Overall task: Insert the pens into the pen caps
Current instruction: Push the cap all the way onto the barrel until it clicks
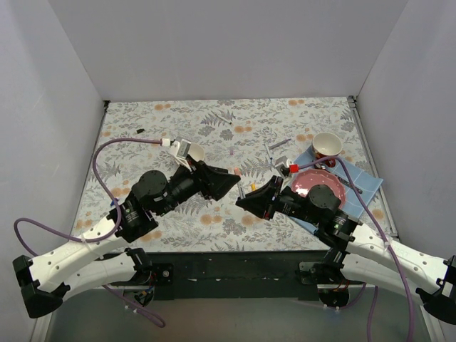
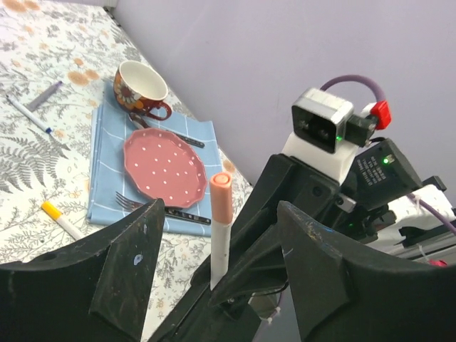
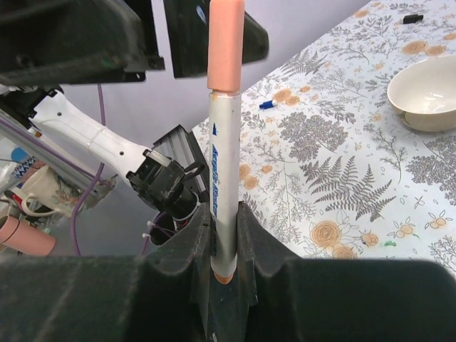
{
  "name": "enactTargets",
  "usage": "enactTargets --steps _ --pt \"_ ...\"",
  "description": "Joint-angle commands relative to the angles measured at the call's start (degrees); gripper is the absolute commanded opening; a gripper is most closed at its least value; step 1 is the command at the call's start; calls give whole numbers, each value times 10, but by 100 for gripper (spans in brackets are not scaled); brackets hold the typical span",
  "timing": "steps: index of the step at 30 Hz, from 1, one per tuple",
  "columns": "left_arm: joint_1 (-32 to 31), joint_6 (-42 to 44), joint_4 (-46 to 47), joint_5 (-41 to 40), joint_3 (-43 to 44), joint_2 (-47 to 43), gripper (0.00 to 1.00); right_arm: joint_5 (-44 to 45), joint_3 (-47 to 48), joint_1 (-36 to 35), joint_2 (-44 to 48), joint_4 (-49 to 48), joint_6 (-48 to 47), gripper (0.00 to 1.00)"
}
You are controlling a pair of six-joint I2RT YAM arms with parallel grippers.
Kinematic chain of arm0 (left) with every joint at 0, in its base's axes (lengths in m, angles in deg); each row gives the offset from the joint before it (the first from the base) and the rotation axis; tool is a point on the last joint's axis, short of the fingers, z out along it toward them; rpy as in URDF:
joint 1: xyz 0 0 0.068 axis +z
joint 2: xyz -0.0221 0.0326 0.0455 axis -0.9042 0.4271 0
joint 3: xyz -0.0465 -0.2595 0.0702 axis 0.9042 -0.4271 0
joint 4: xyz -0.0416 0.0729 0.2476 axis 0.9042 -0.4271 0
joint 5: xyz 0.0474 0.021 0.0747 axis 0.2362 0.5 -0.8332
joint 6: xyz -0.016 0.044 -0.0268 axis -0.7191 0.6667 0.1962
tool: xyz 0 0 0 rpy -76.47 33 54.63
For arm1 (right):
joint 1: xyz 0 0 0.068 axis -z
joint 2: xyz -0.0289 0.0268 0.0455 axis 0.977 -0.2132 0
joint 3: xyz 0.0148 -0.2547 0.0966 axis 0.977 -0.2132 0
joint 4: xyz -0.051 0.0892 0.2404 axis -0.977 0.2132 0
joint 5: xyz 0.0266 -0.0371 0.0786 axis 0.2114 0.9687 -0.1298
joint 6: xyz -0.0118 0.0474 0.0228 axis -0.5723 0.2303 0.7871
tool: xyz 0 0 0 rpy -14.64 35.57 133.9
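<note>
My right gripper (image 3: pixel 222 214) (image 1: pixel 246 201) is shut on a white-barrelled pen (image 3: pixel 224 164) and holds it upright above the cloth. An orange-pink cap (image 3: pixel 226 44) sits on the pen's top end. My left gripper (image 2: pixel 219 214) (image 1: pixel 234 182) is open, with one finger on each side of the capped pen (image 2: pixel 220 228), not touching it. A yellow-ended pen (image 2: pixel 60 219), a blue-tipped pen (image 2: pixel 28 114) and a grey one (image 2: pixel 46 92) lie on the cloth. A blue cap (image 3: pixel 268 105) and a black cap (image 3: pixel 412 18) (image 1: pixel 140 131) lie loose.
A pink dotted plate (image 1: pixel 317 187) and a fork (image 2: pixel 164 210) rest on a blue napkin (image 1: pixel 367 182) at the right, with a flowered cup (image 1: pixel 326 146) behind. A white bowl (image 1: pixel 194 151) stands by the left arm. Grey walls close in the table.
</note>
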Motion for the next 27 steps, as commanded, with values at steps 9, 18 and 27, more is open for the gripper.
enactTargets --steps 9,18,27 --pt "2 58 -72 -50 84 8 59 -38 29 -2 0 3 -17 1" --pt "2 58 -76 -19 100 40 49 -35 34 -1 1 15 -20 1" --pt "2 43 -92 2 98 55 15 -28 37 -1 -1 21 -24 1"
